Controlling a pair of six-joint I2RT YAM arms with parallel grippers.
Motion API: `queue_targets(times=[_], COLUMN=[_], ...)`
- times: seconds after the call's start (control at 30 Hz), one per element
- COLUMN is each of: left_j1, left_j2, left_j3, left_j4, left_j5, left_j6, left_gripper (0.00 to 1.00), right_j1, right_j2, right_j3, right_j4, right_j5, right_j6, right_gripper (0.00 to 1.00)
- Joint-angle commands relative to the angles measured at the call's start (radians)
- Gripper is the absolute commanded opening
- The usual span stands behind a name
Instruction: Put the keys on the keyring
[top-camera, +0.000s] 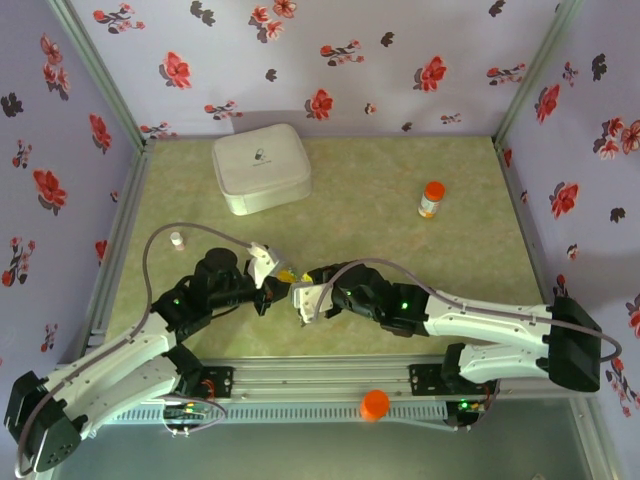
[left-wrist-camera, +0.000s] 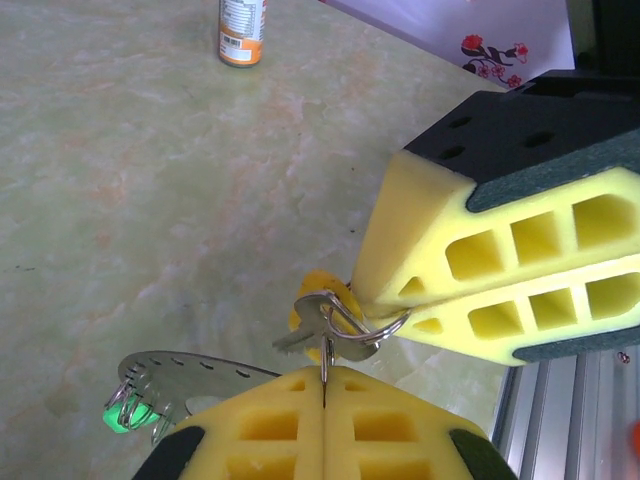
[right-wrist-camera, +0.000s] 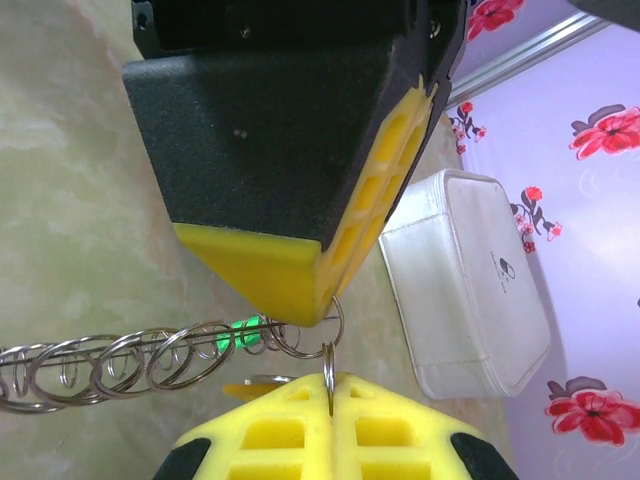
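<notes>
- Yellow pads (left-wrist-camera: 270, 425) of my left hand (left-wrist-camera: 325, 390) are the closest thing in my left wrist view. They are squeezed shut on a thin edge of the keyring (left-wrist-camera: 185, 375).
- My right hand (left-wrist-camera: 375, 300) comes in from the side, almost touching my left one. It is squeezed shut too, on a small loop (left-wrist-camera: 392, 322) of wire.
- My yellow key (left-wrist-camera: 320, 290) hangs right at that small loop, between my two hands.
- My green key (left-wrist-camera: 122, 415) sits at the far end of the keyring, in among its little rings. I think it is on already.
- Seen from above, both hands meet over the near middle of the table (top-camera: 400, 250). I think the keyring is held up in the air.
- I think the job is half done. The yellow key has to slide all the way onto the keyring.
- What could go wrong: the wire is thin and my pads are soft. If I twist or pull too fast, the small loop could slip out of my right hand.
- If that happens, the yellow key could drop onto the table and I would have to pick it up again.
- If I pull my hands apart too hard, the loop could bend, or the keyring could pop out of my left hand.
- My hands are very close, so a big move could bump them together and knock the key loose.
- The white box (top-camera: 260, 168) and the bottle (top-camera: 431, 199) are well apart from my hands, so they are not in my way.
</notes>
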Motion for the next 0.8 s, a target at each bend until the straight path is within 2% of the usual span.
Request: queue_targets(times=[0.0,0.77], left_j1=[-0.007,-0.014], left_j2=[-0.003,-0.006], left_j3=[0.044,0.041], left_j4=[0.022,0.022], left_j5=[-0.006,-0.002], left_j6=[-0.001,0.003], left_gripper=[0.0,0.0], right_j1=[0.01,0.016], right_j2=[-0.017,0.005], right_j3=[-0.01,-0.01], right_j4=[0.029,0.047], right_j5=[0.005,0.012], right_j6=[-0.01,-0.015], right_gripper=[0.0,0.0])
